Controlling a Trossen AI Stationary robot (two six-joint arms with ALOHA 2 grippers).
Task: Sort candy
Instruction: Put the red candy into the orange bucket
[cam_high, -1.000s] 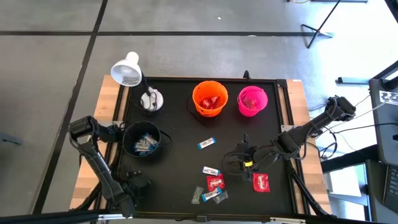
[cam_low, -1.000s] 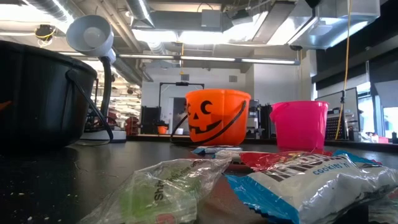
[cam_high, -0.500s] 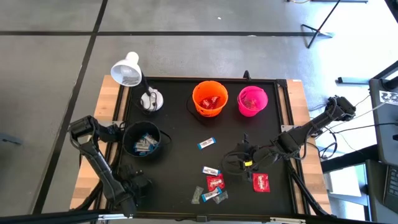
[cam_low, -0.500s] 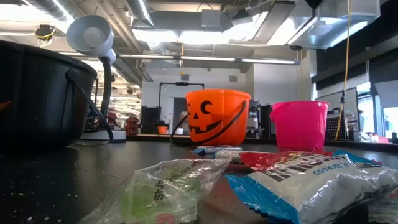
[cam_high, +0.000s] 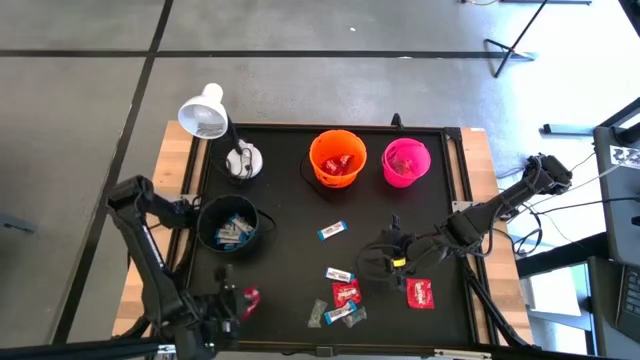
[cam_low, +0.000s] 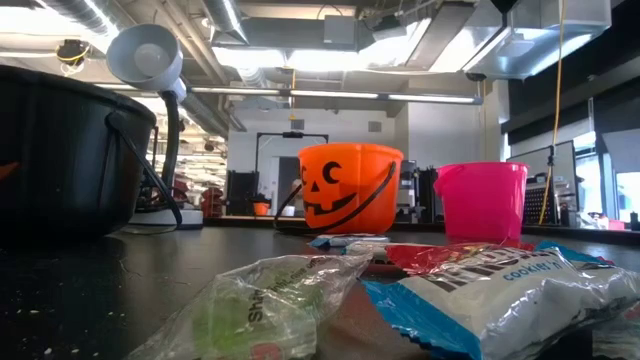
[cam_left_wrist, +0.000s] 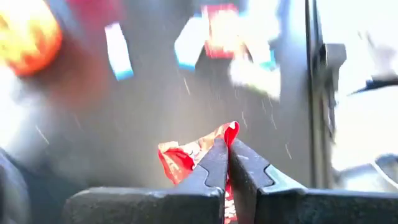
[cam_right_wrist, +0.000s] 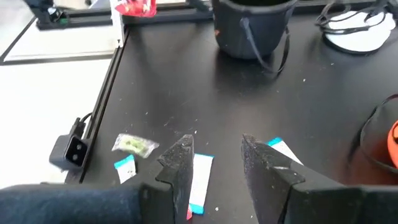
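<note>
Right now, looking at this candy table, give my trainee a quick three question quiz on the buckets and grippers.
1. True or false: the left gripper is shut on a red candy.
2. Which bucket holds blue-and-white candy? A) orange bucket B) pink bucket C) black bucket
3. Fill in: the right gripper hangs open over the ____ with nothing in it.

Key: 1 true; 2 C; 3 table.
</note>
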